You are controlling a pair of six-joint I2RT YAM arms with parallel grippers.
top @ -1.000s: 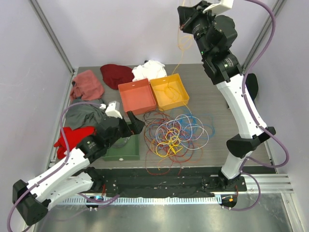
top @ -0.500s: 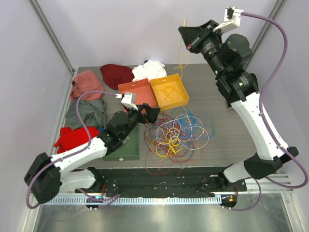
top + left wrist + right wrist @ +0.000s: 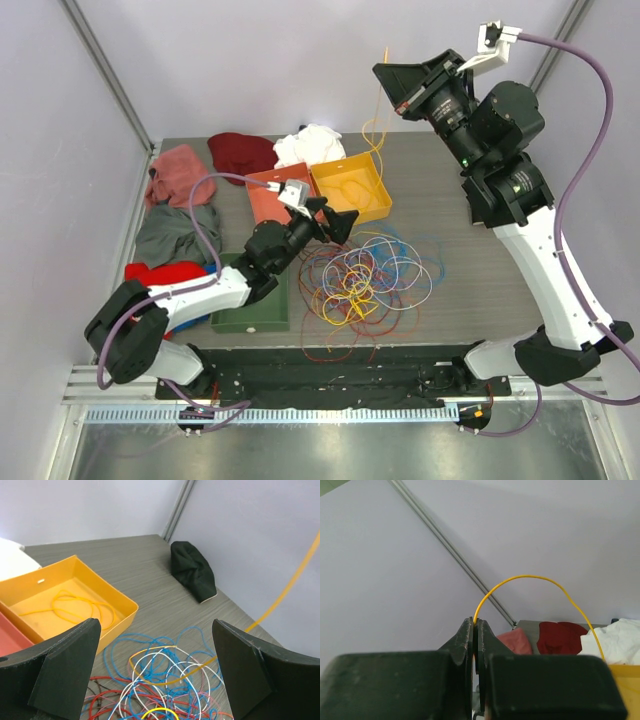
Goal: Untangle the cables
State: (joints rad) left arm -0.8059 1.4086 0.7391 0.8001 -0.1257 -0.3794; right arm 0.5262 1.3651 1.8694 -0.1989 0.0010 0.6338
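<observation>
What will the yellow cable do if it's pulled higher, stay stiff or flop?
Probably floppy yet springy: pinched in the right end effector, the yellow cable arches, then droops. Likely very light, being so thin. It may snag, since it runs down into the tangled cable pile.

Colour key; counter (image 3: 460, 210) grey, wood-grained.
Tangled cables (image 3: 365, 270) in red, yellow, blue, white, orange; yellow tray (image 3: 352, 190), orange-red tray (image 3: 268, 197), dark green tray (image 3: 250, 315); pink cloth (image 3: 180, 172), maroon cloth (image 3: 240, 152), white cloth (image 3: 310, 145), grey cloth (image 3: 170, 235), red cloth (image 3: 150, 272), black cloth (image 3: 192, 572).
</observation>
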